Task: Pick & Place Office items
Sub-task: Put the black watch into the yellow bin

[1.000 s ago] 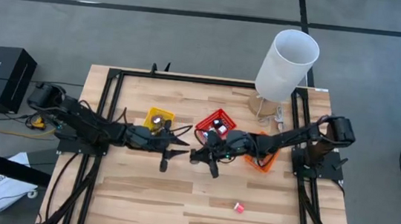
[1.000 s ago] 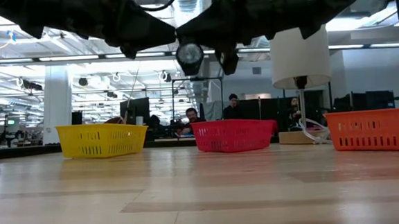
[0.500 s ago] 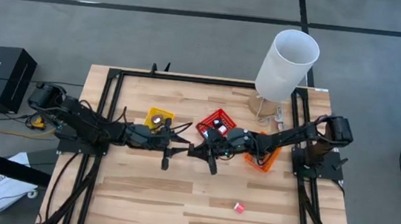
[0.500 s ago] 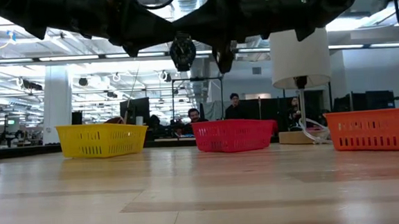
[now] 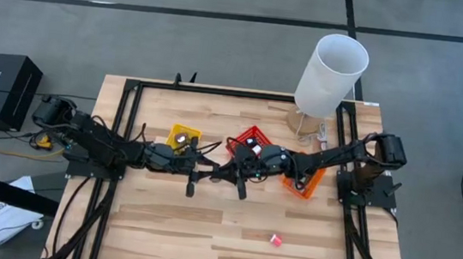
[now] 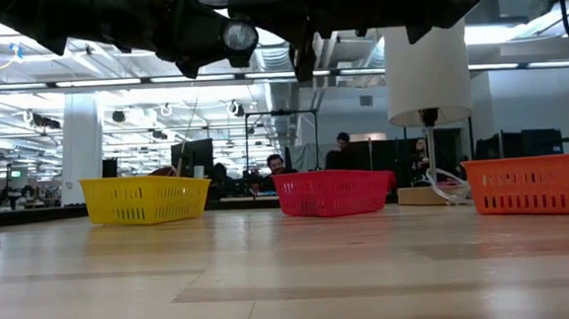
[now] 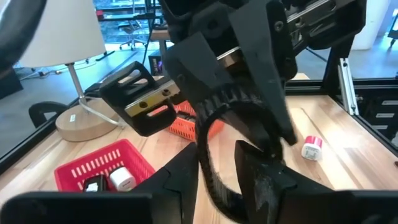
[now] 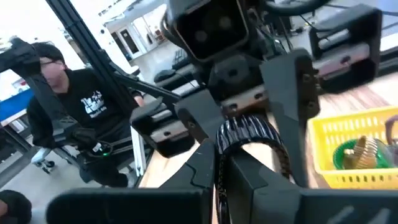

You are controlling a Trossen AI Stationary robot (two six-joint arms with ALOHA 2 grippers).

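Grippers, left and right, both pinch black ring.

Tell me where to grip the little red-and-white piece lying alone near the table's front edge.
Take the red-and-white piece across its narrow middle, coming straight down from above. It looks like a short stub lying on its side on the table. Nothing sits close beside it, so a top-down pinch across the width should close without obstruction.
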